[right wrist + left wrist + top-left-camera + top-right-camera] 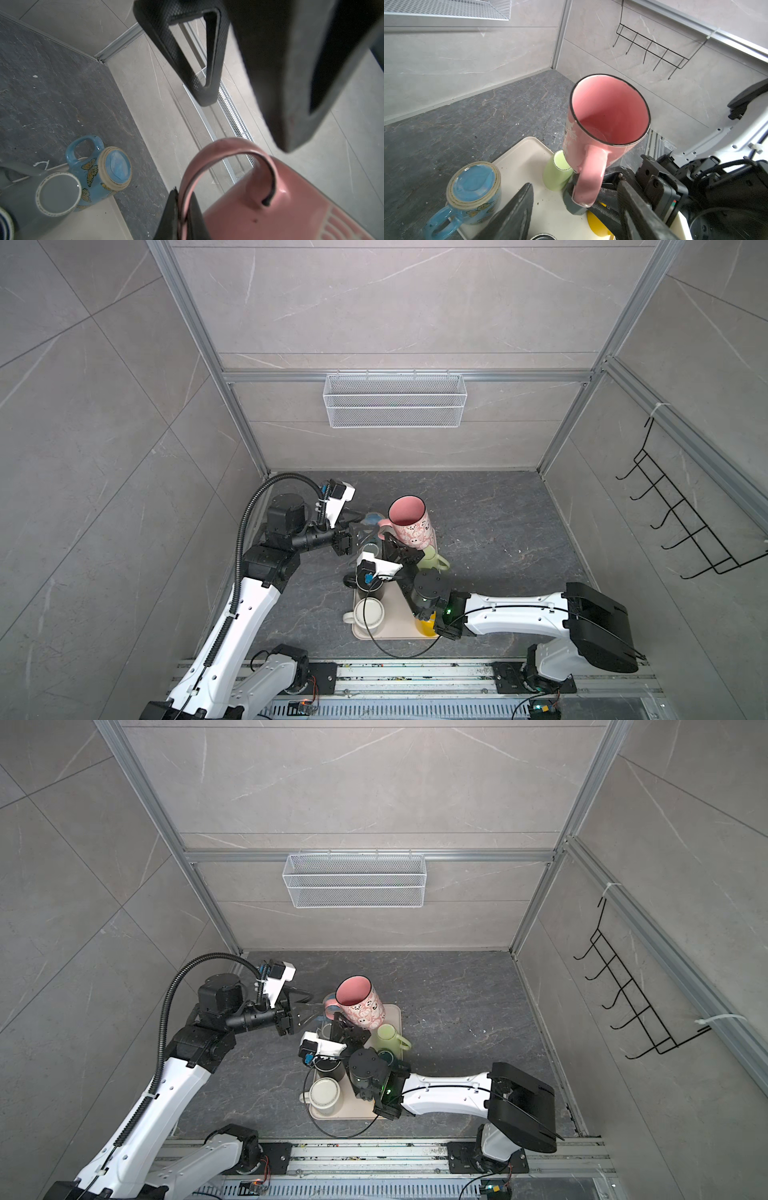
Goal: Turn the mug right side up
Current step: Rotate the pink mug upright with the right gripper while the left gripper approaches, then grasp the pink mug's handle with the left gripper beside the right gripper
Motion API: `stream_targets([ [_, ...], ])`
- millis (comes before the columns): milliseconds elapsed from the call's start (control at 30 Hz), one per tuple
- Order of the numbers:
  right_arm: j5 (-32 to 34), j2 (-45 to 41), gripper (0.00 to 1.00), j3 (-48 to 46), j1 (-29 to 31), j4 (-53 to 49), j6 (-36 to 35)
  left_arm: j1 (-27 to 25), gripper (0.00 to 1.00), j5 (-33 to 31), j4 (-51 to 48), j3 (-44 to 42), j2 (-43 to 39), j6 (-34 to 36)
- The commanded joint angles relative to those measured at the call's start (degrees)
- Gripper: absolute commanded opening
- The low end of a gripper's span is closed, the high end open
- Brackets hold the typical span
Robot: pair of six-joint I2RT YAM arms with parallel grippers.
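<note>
Pink and tall, the mug [409,522] hangs in the air above the far end of the tray [399,616], over a green mug [432,562]. Its mouth already faces up. Its long axis is close to upright but leans a little, so the base is not level.

The handle [588,176] points toward the left arm. The right end effector [182,214] comes from below and is shut tight on the lower part of this handle, one finger on each side. It alone carries the mug.

The left end effector [309,1006] is just beside the mug, on the handle side and at about the same height. Its jaws stand partly open and hold nothing. In the right wrist view its fingers [199,62] are near the handle but apart from it.

I judge the turning is nearly done. What remains is to bring the axis straight and lower the mug onto a free place on the tray or the counter [498,531]. The left arm is the one to do this, because the green mug stands directly under the base.
</note>
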Motion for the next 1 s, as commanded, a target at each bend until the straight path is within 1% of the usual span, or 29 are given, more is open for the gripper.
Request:
stream_targets([
  [0, 1.05, 0.29, 0.0, 1.07, 0.55, 8.87, -5.56, -1.25, 0.63, 2.51, -2.43, 2.42, -0.22, 5.2],
  [200, 0.69, 0.89, 0.0, 1.25, 1.01, 9.89, -6.68, -3.3, 0.59, 2.4, -5.01, 3.12, 0.72, 7.77],
  [433, -0.05, 0.93, 0.0, 1.29, 1.29, 10.6, -6.59, -4.28, 0.56, 0.65, -6.19, 3.65, 1.87, 8.11],
  [567, -0.18, 1.06, 0.0, 1.4, 1.46, 10.82, -6.64, -4.58, 0.5, 0.04, -6.31, 3.71, 2.54, 7.93],
  [767, -0.14, 1.34, 0.0, 1.94, 1.49, 11.37, -6.81, -4.97, 0.48, -1.46, -6.73, 3.44, 3.19, 7.59],
  [967, -0.45, 1.36, 0.0, 2.11, 1.49, 11.67, -6.96, -5.15, 0.44, -2.72, -6.95, 3.04, 3.19, 7.44],
])
